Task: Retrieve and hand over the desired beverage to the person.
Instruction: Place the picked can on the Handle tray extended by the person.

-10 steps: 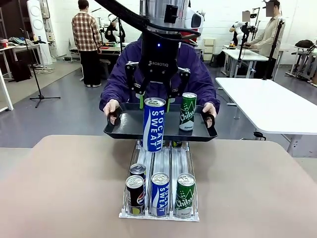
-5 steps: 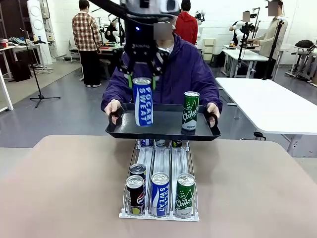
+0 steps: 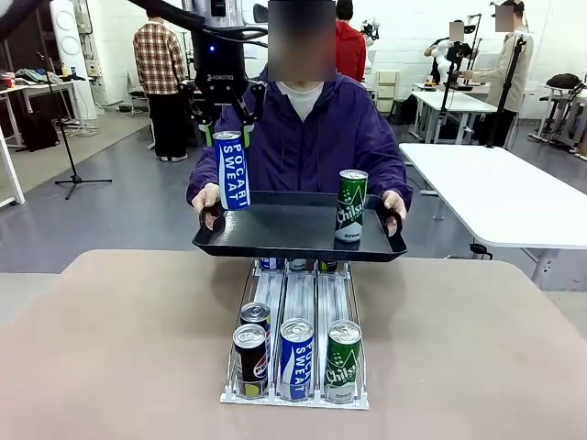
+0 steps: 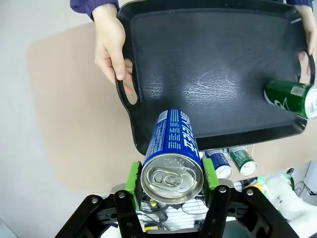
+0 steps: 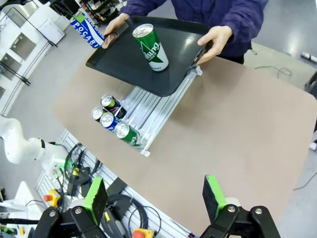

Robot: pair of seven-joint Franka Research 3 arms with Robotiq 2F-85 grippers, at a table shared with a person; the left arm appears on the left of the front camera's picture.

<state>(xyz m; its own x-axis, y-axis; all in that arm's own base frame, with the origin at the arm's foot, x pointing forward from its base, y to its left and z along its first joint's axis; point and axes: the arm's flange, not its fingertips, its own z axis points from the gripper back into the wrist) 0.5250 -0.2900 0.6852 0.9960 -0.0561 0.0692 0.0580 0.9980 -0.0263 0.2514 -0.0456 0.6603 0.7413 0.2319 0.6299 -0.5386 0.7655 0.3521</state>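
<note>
Across a tan counter (image 3: 110,348) in a busy robotics lab, the person (image 3: 303,137) in a dark purple hooded jacket holds a black tray (image 3: 293,234) by both handles above the far end of a clear can rack (image 3: 295,302). The left tool (image 3: 222,117) hangs over the tray's left edge, its green pads clamped on the upper part of a blue Pocari Sweat can (image 3: 231,170), upright and seemingly clear of the tray floor. A green Chilsung can (image 3: 349,206) stands on the tray's right side. At the rack's near end sit a Pepsi can (image 3: 249,357), another Pocari Sweat (image 3: 295,359) and another Chilsung (image 3: 343,360). The right tool (image 5: 156,198) hovers high over the counter with its jaws wide apart and nothing between them.
</note>
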